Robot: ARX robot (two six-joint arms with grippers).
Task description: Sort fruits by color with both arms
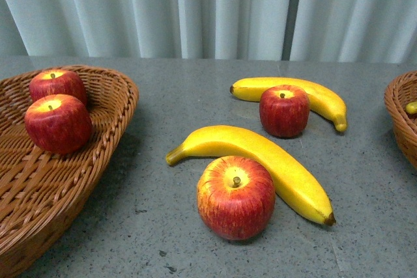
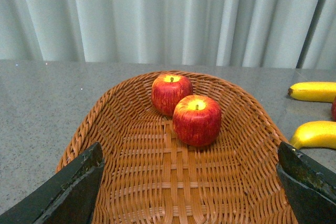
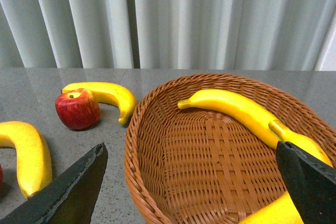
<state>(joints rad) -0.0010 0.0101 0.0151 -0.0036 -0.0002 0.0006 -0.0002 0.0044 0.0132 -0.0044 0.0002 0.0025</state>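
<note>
Yellow bananas (image 3: pixel 236 111) in right basket (image 3: pixel 152 150), barely visible frontally

**Robot lab bench dressed for a trial**

This looks like a robotics lab or test room. A grey speckled counter (image 1: pixel 195 89) ends at its far edge against a pale pleated curtain (image 1: pixel 195 11), which fills the background of all three views like a backdrop. The left basket (image 1: pixel 39 193) and the right basket (image 1: pixel 399 118), both brown wicker, sit at the counter's left and right edges. Glossy, prop-like apples (image 1: pixel 235 198) and bananas (image 1: pixel 260 154) lie between them. The wrist cameras look out past the black, widely spread fingers of the left gripper (image 2: pixel 190 148) and the right gripper (image 3: pixel 190 148).
</note>
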